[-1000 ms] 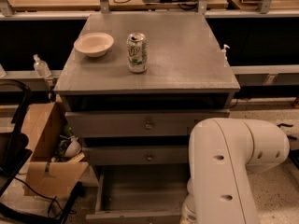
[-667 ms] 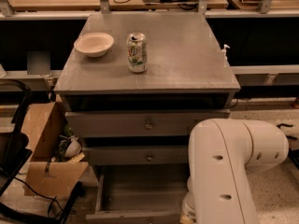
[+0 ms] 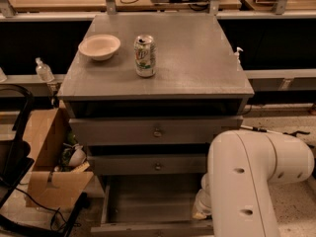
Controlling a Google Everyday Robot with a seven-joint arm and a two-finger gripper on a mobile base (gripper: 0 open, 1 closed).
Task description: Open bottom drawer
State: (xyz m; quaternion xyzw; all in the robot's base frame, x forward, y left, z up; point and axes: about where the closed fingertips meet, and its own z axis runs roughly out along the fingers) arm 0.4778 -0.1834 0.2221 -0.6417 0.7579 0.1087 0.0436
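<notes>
The bottom drawer (image 3: 148, 201) of the grey cabinet stands pulled out toward me, its plain grey inside showing and its front edge at the bottom of the camera view. Above it, the middle drawer (image 3: 157, 165) and the top drawer (image 3: 157, 131) each show a small knob at centre. My white arm (image 3: 252, 177) fills the lower right and reaches down beside the open drawer's right end. The gripper is visible at the lower left of the arm.
A beige bowl (image 3: 99, 46) and a drink can (image 3: 145, 56) stand on the cabinet top (image 3: 197, 58). An open cardboard box (image 3: 47, 157) with clutter sits on the floor to the left, next to a black frame (image 3: 15, 152). A small bottle (image 3: 44, 70) stands on the ledge behind.
</notes>
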